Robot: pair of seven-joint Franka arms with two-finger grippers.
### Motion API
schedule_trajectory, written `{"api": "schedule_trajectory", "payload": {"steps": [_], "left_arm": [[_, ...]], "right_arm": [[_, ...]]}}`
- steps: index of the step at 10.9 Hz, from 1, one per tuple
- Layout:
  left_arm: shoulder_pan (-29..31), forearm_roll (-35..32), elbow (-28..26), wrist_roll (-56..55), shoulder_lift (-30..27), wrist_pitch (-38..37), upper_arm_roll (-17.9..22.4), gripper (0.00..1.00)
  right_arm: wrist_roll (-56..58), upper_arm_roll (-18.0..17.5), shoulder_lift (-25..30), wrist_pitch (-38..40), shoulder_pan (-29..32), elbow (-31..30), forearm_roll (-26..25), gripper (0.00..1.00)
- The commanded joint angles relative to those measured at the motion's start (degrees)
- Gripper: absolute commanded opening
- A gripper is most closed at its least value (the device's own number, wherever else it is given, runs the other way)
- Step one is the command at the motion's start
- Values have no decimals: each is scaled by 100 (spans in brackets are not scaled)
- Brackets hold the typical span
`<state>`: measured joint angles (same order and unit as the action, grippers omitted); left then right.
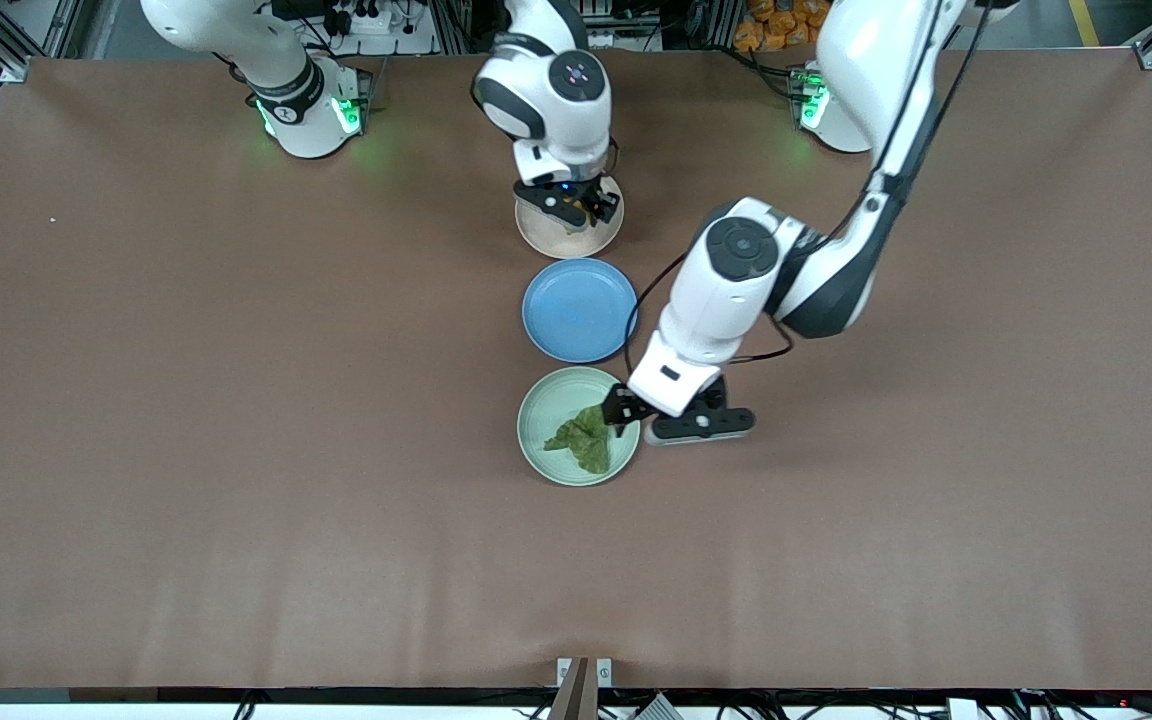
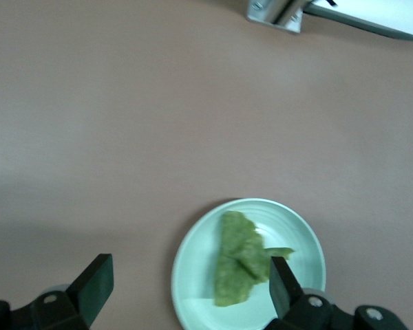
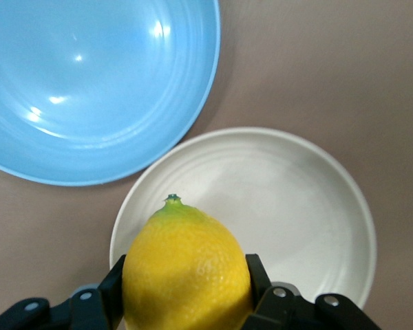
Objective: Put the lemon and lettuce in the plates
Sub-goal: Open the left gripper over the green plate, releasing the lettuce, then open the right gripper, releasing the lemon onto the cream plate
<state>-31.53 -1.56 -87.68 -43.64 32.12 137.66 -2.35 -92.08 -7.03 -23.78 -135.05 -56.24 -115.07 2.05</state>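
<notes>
The lettuce [image 1: 582, 438] lies in the mint green plate [image 1: 542, 404], the plate nearest the front camera. My left gripper [image 1: 642, 412] is open and empty, high over that plate's rim at the left arm's end. In the left wrist view one of its fingers [image 2: 283, 280] is over the edge of the lettuce [image 2: 239, 258] on the plate [image 2: 299, 237], and the other is over bare table. My right gripper [image 1: 576, 205] is shut on the yellow lemon [image 3: 186, 271] and holds it over the beige plate [image 1: 551, 240], which also shows in the right wrist view [image 3: 296, 199].
An empty blue plate [image 1: 579, 309] sits between the beige and mint plates, and also shows in the right wrist view [image 3: 89, 82]. The brown table [image 1: 236, 400] spreads wide to both ends around the row of plates.
</notes>
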Motion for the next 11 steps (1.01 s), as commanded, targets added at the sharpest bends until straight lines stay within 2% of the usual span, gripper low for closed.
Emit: {"api": "schedule_trajectory", "payload": {"steps": [1,2,3,5,7,9,11], "left_arm": [[313,-161,-206,391,-670,-956,-2,100],[393,-161,-214,522,-855,-1326,-2,100],[454,-161,-214,567,-1031,-1686,6,100],[674,-170,-214,629,-1365,-2197,-2,100],[902,-178,-206,768,-1620,-2558,-11,100],[1192,-178,-206,1251,-1875,-2927,-20,100],[1403,-178,-197,1271,-2139,-3191,-20,100]], "right_arm": [[-362,70,-347,145,-194,328,-29,37],[-485,70,-356,250,-247,319,-38,77],[-495,79,-373,355,-299,327,-38,100],[-469,96,-347,487,-291,336,-108,100],[-128,140,-242,933,23,493,-677,100],[661,140,-250,1505,480,932,-688,100],[1426,149,-241,1613,875,978,-706,100]]}}
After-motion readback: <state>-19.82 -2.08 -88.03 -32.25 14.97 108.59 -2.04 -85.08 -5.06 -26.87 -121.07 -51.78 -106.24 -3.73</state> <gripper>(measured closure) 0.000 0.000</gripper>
